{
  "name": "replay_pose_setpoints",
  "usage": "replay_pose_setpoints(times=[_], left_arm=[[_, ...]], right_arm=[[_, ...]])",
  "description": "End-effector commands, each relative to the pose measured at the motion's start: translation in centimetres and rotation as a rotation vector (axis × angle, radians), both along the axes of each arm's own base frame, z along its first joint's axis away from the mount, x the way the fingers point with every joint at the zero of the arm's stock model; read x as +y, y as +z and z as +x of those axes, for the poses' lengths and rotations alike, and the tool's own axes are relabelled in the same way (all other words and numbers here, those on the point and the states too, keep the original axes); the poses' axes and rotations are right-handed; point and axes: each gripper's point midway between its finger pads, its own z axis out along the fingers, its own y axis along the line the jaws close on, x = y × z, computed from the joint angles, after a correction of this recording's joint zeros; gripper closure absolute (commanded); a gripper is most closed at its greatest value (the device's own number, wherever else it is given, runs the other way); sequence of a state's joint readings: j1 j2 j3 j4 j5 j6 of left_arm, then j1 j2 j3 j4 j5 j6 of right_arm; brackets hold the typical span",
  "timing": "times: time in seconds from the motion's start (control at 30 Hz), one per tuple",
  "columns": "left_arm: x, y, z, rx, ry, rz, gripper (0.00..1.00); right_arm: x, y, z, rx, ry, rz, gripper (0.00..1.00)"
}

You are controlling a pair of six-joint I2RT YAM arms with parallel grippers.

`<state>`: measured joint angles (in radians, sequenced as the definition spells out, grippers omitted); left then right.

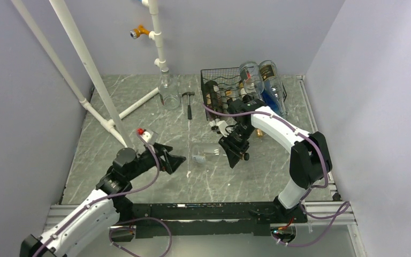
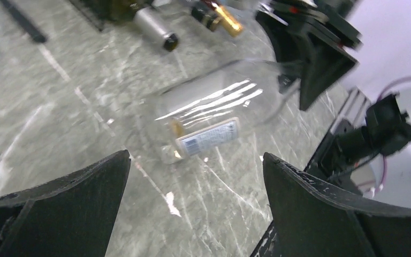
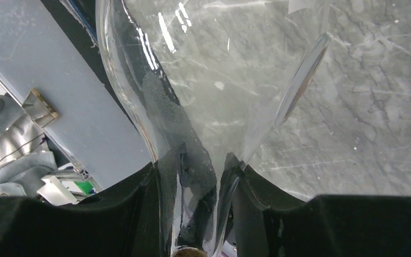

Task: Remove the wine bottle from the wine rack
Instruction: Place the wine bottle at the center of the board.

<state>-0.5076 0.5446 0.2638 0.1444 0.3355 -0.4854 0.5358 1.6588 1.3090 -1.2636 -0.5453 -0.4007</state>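
Right wrist view: the right gripper (image 3: 195,176) is seen closed on the slim neck of a clear, empty-looking wine bottle (image 3: 214,64). The glass is pinched between both fingers (image 3: 139,206), and the shoulder flares away from the camera. Top view: the bottle (image 1: 207,154) is found well clear of the wine rack (image 1: 214,80), out over the middle of the table (image 1: 219,182). It lies roughly horizontal with its base toward the left gripper (image 1: 175,160); whether it rests on the marble or is held just above it cannot be told. Left wrist view: the left gripper's fingers (image 2: 59,214) are spread wide with nothing between them, and the bottle's base and white label (image 2: 208,136) are just ahead. Handling, as judged: rigid glass, smooth and slippery, breakable on the hard tabletop. It is light if empty as it looks, yet the weight is hung far from a neck grip, so sag or rotation in the pads is a risk. A surer hold would be had round the wide body near the label, or shared between both grippers. Other bottles (image 1: 270,80) are seen in the rack.
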Motion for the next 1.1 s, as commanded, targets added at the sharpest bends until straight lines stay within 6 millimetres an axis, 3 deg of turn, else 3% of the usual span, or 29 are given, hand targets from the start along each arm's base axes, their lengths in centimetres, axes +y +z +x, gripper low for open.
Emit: replay_pose_setpoints(times=[0.0, 0.3, 0.47, 0.83, 1.07], left_arm=[[-2.1, 3.8, -0.4, -0.307, -0.065, 0.148, 0.01], [-7.6, 2.8, -2.7, -0.717, -0.257, 0.413, 0.01], [-10.2, 2.5, -2.7, -0.907, -0.301, 0.475, 0.01], [-15.1, 1.7, -2.0, -0.989, -0.346, 0.427, 0.0], [-16.7, 1.2, -1.3, -0.99, -0.33, 0.388, 0.01]], right_arm=[[1.5, 3.0, 1.1, -0.089, 0.065, 0.113, 1.0], [0.3, 3.6, 1.6, -0.121, 0.097, 0.043, 1.0], [-0.3, 3.5, 1.5, -0.111, 0.117, -0.003, 1.0], [-0.7, 2.8, 1.0, -0.066, 0.148, -0.06, 1.0], [-0.8, 2.6, 1.1, -0.061, 0.154, -0.092, 1.0]])
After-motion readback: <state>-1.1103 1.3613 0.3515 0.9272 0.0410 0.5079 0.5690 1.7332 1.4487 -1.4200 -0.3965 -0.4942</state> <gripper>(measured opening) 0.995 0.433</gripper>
